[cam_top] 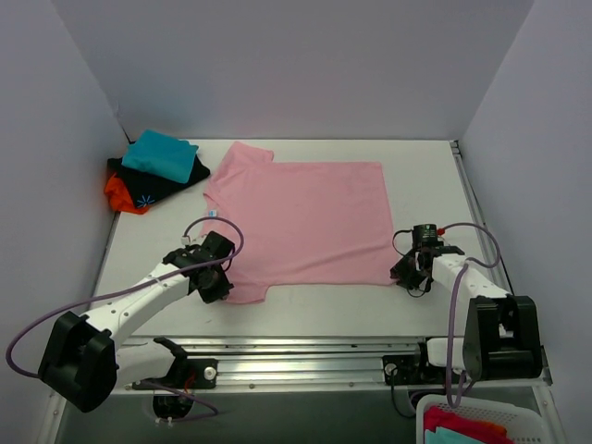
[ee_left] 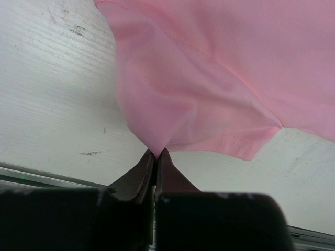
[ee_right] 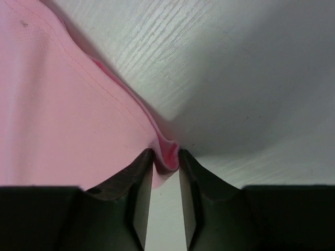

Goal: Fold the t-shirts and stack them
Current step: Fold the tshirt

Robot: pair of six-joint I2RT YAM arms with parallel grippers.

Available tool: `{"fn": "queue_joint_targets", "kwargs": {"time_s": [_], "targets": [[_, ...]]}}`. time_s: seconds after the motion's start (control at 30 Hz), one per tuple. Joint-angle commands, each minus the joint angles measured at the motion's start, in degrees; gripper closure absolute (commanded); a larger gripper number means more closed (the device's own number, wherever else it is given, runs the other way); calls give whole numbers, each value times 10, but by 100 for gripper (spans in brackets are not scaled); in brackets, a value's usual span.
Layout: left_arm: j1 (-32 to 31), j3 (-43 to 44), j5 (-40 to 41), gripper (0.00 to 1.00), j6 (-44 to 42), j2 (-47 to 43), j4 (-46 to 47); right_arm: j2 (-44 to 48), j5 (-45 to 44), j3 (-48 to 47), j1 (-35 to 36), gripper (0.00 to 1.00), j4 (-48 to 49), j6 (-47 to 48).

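The light-pink t-shirt point(cam_top: 301, 217) lies spread flat in the middle of the table. My left gripper point(cam_top: 219, 277) is at its near left sleeve. In the left wrist view the gripper point(ee_left: 156, 154) is shut on a pinch of pink cloth point(ee_left: 199, 94). My right gripper point(cam_top: 408, 276) is at the shirt's near right hem corner. In the right wrist view that gripper point(ee_right: 166, 157) stands narrowly apart with a fold of the pink hem point(ee_right: 63, 104) bunched between the fingertips. Folded teal point(cam_top: 159, 154), black starburst-print point(cam_top: 165, 188) and orange-red point(cam_top: 120, 194) t-shirts are stacked at the back left.
A white basket point(cam_top: 481, 427) holding teal and red cloth stands off the table's near right corner. Grey walls close in the table on three sides. A metal rail point(cam_top: 305, 356) runs along the near edge between the arm bases.
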State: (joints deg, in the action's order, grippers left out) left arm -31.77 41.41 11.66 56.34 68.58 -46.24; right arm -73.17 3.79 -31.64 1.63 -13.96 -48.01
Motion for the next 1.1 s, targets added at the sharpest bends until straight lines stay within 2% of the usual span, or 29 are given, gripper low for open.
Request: {"fn": "queue_joint_targets", "kwargs": {"time_s": [0.0,0.03,0.13,0.6,0.8,1.07], "targets": [[3,6,3,98,4,-18,4,-13,-18,4,0,80,-22,7],[3,6,4,98,4,-18,4,-14,-19,3,-1,88,-22,9],[4,9,5,98,5,-19,0,-15,-19,3,-3,100,-28,14],[9,89,0,98,0,-53,-88,31,-36,-85,-6,100,-152,36],[36,162,-22,98,-28,-1,-102,0,-36,-158,-7,100,-187,42],[90,251,-60,98,-81,95,-71,-87,-52,-250,-7,100,-191,46]]}}
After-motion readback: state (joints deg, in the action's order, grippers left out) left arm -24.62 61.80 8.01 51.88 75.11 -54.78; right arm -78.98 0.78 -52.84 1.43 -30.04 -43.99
